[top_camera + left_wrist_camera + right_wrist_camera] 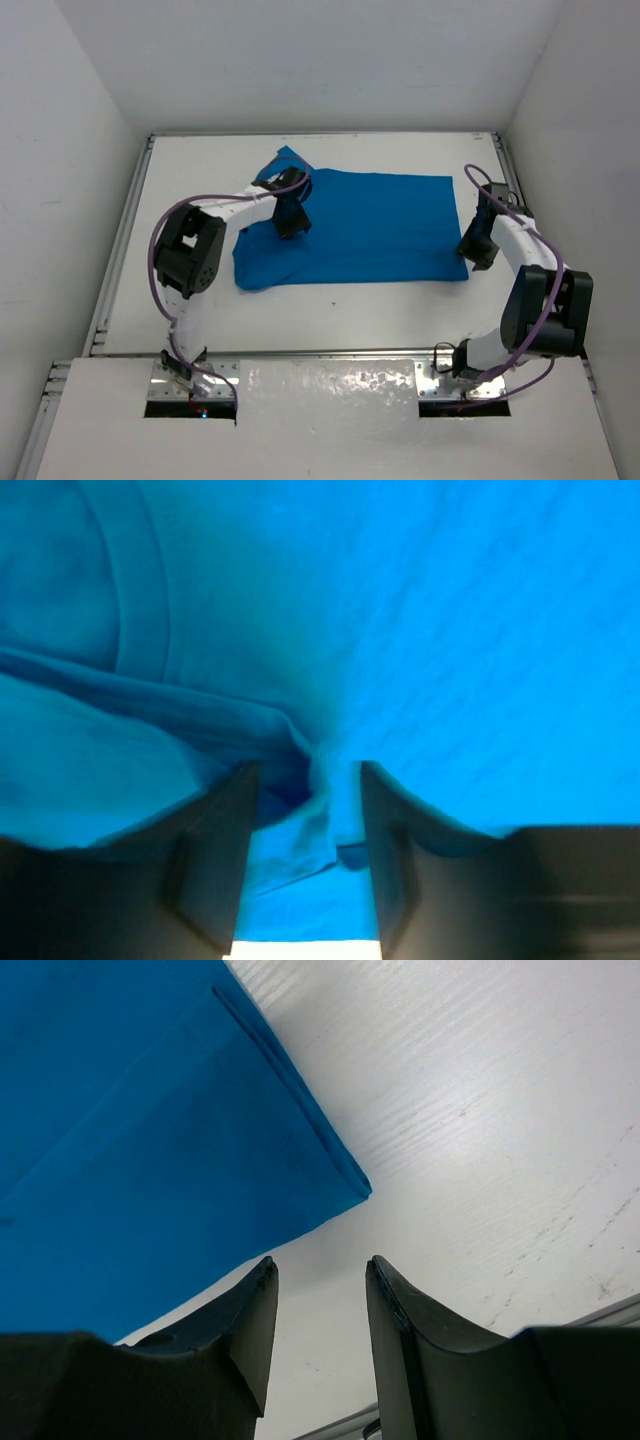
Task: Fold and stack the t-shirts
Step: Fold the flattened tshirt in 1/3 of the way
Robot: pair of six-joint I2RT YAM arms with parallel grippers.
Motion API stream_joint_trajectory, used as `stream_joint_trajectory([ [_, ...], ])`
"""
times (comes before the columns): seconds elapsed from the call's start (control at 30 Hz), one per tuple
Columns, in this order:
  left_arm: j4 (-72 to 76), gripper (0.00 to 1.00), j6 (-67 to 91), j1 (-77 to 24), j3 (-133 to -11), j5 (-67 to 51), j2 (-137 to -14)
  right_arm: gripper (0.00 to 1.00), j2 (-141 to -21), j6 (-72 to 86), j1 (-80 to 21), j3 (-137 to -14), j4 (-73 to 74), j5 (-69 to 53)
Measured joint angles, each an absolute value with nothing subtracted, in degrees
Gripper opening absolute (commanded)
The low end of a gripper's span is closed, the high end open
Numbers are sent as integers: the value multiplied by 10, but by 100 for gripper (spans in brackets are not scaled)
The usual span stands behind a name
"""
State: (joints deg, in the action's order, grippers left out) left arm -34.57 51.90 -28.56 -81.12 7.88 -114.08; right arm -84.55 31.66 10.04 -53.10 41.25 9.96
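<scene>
the fold is looking half done: the plain bright blue cloth t-shirt (370, 225) is lying spread on the white table (400, 300). the left gripper (290, 228) is sitting on its bunched collar end, jaws partly apart around a loose pucker. the right gripper (478, 255) is hovering parted and empty, just off the near right corner, which probably needs pinching next.

1. The table (340, 315) shows a bare strip along its near side, between the t-shirt (380, 225) and the arm bases; a gripper can pass there.
2. A narrower bare band runs behind the cloth at the far edge.
3. The left gripper (291, 224) stands on the shirt's left part, a raised fold between its parted jaws.
4. The right gripper (477, 252) blocks the shirt's near right corner, jaws apart over bare table.
5. White walls (90, 120) close off left, far and right.
</scene>
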Motion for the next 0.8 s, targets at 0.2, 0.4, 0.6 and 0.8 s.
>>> stream_joint_trajectory([
  [0.2, -359, 74, 487, -284, -818, 104, -1132, 40, -846, 315, 100, -533, 412, 97],
  [0.4, -384, 68, 447, -253, -790, 132, -1033, 45, -846, 322, 102, -512, 394, 78],
  [0.6, -380, 61, 438, -207, -600, 126, -870, 47, -846, 340, 108, -466, 388, 69],
  [0.8, -370, 61, 439, -206, -497, 90, -836, 47, -855, 350, 117, -447, 373, 68],
])
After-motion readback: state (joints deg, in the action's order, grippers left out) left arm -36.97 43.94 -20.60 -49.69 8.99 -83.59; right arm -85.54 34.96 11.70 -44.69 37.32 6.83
